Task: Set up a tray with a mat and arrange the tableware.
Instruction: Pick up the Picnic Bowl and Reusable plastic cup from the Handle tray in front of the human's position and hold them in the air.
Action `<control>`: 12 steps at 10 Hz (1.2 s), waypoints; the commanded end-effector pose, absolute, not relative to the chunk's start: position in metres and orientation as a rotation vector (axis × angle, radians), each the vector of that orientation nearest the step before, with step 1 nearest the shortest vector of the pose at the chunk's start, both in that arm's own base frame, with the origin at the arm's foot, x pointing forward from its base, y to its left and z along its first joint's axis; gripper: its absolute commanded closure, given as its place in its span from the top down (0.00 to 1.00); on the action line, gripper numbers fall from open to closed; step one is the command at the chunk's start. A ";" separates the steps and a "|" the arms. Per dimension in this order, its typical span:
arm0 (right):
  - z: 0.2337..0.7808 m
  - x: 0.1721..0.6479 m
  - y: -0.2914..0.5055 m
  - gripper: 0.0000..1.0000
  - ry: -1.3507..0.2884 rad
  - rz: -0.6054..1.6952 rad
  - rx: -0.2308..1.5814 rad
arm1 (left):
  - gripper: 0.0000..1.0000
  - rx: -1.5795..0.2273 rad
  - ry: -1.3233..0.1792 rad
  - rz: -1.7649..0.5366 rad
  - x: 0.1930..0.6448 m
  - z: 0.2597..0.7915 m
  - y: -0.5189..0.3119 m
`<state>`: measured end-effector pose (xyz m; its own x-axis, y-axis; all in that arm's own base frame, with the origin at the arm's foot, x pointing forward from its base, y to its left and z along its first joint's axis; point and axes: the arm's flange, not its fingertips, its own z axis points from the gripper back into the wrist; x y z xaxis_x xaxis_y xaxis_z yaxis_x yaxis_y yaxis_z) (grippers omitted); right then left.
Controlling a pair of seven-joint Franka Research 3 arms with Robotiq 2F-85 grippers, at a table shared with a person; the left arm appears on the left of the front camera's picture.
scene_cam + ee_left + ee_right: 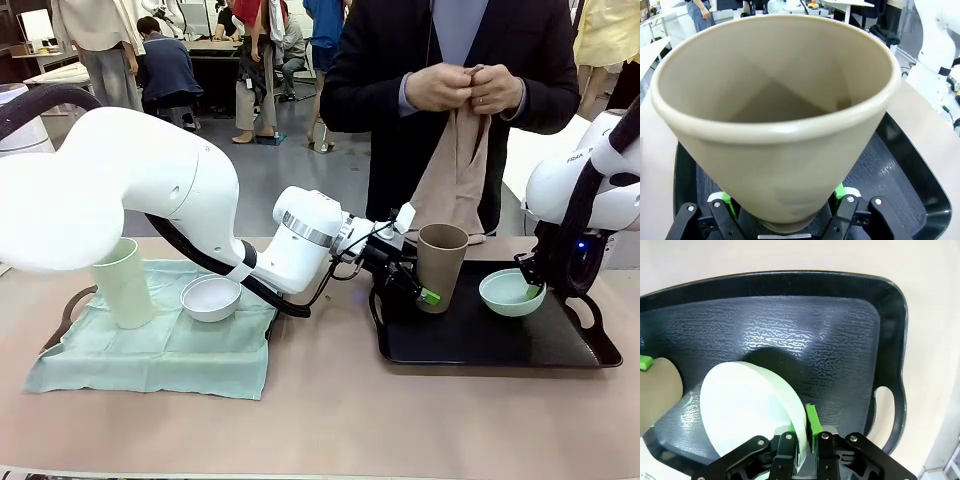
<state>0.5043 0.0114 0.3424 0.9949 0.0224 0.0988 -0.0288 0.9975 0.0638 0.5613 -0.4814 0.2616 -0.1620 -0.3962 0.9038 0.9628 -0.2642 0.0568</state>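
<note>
Table (pixel 330 420): pale top, person standing at the far side holding a tan cloth (pixel 450 170) in both hands, likely the mat for the black tray.

Left side: a pale green cloth (pixel 150 350) spread over a second tray whose handle shows at its left edge. On it stand the pale green cup (pixel 124 283) and the white bowl (pixel 210 297), just beside each other.

Right side: black tray (pixel 480 345), bare, no mat on it.

Tan-brown cup (pixel 441 264): upright at the tray's left end, gripped low on its body by the left hand (pixel 425 293), green pads on either side near the base in the left wrist view.

Mint green bowl (pixel 512 292): toward the tray's right end, its rim pinched between the fingers of the right hand (pixel 533 288); one pad inside, one outside, in the right wrist view.

Judgement: cup and bowl seem to be coming off the tray so the mat can go down. To do it well, lift both straight up, keep the cup vertical since the low grip leaves it top-heavy, keep the bowl level on its one-point rim pinch, and carry them clear of the tray's raised edge before moving sideways.
</note>
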 end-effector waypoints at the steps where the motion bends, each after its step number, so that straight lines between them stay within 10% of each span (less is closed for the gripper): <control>1: 0.327 0.504 0.009 0.00 -0.077 0.043 0.062 | 0.00 -0.999 -0.806 -1.644 0.560 0.274 -0.478; 2: 0.328 0.506 0.010 0.00 -0.075 0.041 0.059 | 0.00 -1.000 -0.799 -1.635 0.558 0.278 -0.475; 3: 0.331 0.507 0.011 0.00 -0.085 0.050 0.056 | 0.75 -1.003 -0.782 -1.623 0.553 0.286 -0.469; 12: 0.511 0.350 -0.058 0.00 -0.480 0.136 0.212 | 0.75 -0.976 -0.960 -1.652 0.477 0.487 -0.439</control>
<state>0.3716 -0.0580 0.5094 0.8859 0.0594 0.4601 -0.1349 0.9819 0.1329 0.4877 -0.4428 0.4879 -0.2444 -0.3491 0.9046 0.9557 -0.2445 0.1638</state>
